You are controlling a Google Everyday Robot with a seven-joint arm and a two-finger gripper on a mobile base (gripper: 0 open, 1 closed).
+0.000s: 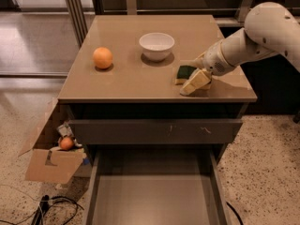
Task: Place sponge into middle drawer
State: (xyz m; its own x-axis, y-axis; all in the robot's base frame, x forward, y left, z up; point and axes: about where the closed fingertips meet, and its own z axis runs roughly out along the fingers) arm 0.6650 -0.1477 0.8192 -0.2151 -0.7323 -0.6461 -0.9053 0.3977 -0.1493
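On the right front part of the tan cabinet top (131, 76), the small sponge with a dark green scouring face over yellow foam (185, 71) lies flat, green side up. The robot's pale, cream-coloured gripper (195, 83) is right at the sponge's right-hand edge, touching or overlapping it and angled down towards the cabinet's front edge. Whether the gripper is clamped on the sponge or merely resting against it cannot be told.

The white, rounded arm (251, 41) reaches in from the right edge of the view, sloping down and leftward from a bulky upper joint to the wrist just above the tabletop.

Below, the wide, shallow middle drawer with a plain grey floor (154, 198) stands pulled out, well apart from the sponge. Above it is the dark drawer front with pale scratches (154, 131).

Behind and left of the sponge sits a white round bowl (157, 46); further left, an orange fruit (102, 58).
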